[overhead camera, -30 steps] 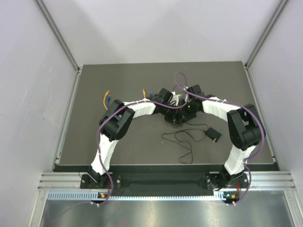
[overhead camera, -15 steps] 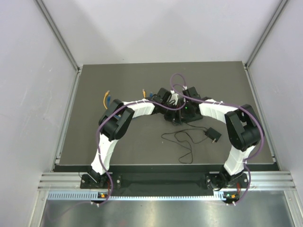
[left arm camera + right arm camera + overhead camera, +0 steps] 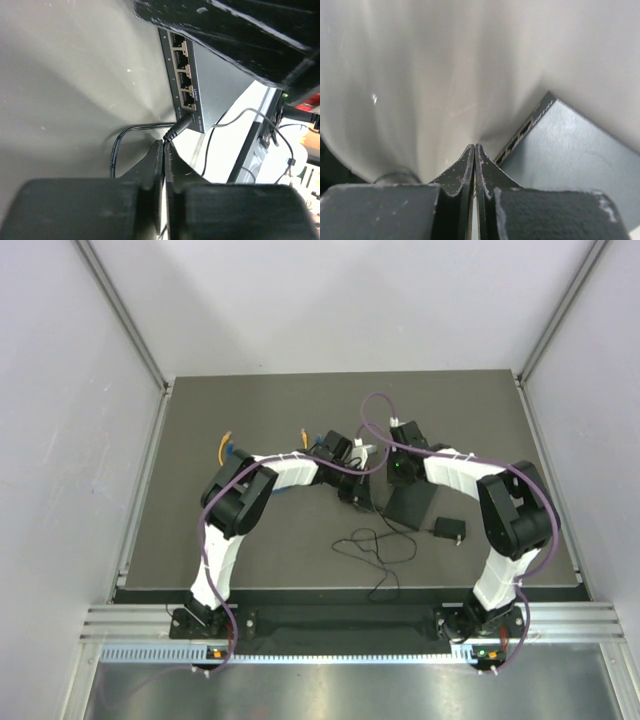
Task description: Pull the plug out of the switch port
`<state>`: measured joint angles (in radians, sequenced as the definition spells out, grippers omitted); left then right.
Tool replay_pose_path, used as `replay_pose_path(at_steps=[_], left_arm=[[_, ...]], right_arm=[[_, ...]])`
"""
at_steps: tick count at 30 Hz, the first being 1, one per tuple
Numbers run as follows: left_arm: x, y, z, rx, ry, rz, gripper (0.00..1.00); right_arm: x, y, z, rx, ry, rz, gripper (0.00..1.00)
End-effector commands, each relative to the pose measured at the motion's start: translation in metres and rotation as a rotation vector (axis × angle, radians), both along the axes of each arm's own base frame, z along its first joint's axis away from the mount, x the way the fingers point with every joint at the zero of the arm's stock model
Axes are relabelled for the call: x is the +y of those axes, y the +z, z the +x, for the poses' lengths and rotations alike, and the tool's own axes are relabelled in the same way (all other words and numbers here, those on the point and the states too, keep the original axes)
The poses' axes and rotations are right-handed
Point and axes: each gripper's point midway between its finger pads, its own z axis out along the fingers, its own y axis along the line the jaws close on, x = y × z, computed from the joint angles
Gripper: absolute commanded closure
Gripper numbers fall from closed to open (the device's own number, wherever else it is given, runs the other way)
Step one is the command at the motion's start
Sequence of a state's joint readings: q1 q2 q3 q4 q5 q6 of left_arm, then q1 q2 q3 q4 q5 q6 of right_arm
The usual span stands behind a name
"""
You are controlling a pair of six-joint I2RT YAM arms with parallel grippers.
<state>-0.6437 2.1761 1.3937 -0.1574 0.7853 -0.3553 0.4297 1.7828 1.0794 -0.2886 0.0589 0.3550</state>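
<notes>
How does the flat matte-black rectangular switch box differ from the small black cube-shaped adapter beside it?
The switch box is broad and flat; the adapter is much smaller and blocky. The box shows a row of ports on one edge; the adapter trails a thin black wire. Both are black and lie on the dark table.

I see the far strip of the table [image 3: 300, 400] free, also the strip left of the left arm [image 3: 285, 472]; a gripper can pass there. Some coloured cable ends [image 3: 225, 449] lie far left. The middle is tight: the left arm and the right arm [image 3: 455, 468] meet over the switch [image 3: 412, 506], with a purple cable [image 3: 363, 420] arching above. In front, a thin black wire [image 3: 375, 545] lies in loops and a small adapter [image 3: 447, 531] sits near the switch's corner. At the ports [image 3: 182, 75], the plug [image 3: 181, 126] and the right arm crowd the approach.
</notes>
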Motion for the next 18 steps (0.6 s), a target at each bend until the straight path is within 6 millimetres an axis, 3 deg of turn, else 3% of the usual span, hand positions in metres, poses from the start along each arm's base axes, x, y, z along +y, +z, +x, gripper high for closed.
replay_pose_path(at_steps=[1, 6, 7, 11, 13, 17, 18], left_arm=[[0.014, 0.002, -0.002, 0.001, -0.019, 0.042, 0.91], [0.016, 0.009, 0.002, -0.048, -0.031, 0.05, 0.59], [0.016, 0.011, 0.002, -0.051, -0.033, 0.048, 0.54], [0.01, 0.031, 0.01, -0.092, -0.041, 0.009, 0.5], [0.006, 0.04, 0.012, -0.118, -0.047, -0.012, 0.5], [-0.001, 0.052, 0.023, -0.185, -0.055, -0.057, 0.8], [-0.003, 0.055, 0.023, -0.194, -0.061, -0.074, 0.8]], right_arm=[[-0.004, 0.024, -0.015, 0.053, -0.03, 0.032, 0.99], [-0.012, 0.066, -0.009, 0.045, -0.075, 0.062, 0.83], [-0.013, 0.076, -0.009, 0.046, -0.077, 0.062, 0.74], [-0.028, 0.096, -0.018, 0.08, -0.095, 0.044, 0.54], [-0.045, 0.096, -0.023, 0.107, -0.137, 0.038, 0.45], [-0.069, 0.094, -0.036, 0.136, -0.182, 0.102, 0.43], [-0.073, 0.092, -0.038, 0.139, -0.184, 0.107, 0.43]])
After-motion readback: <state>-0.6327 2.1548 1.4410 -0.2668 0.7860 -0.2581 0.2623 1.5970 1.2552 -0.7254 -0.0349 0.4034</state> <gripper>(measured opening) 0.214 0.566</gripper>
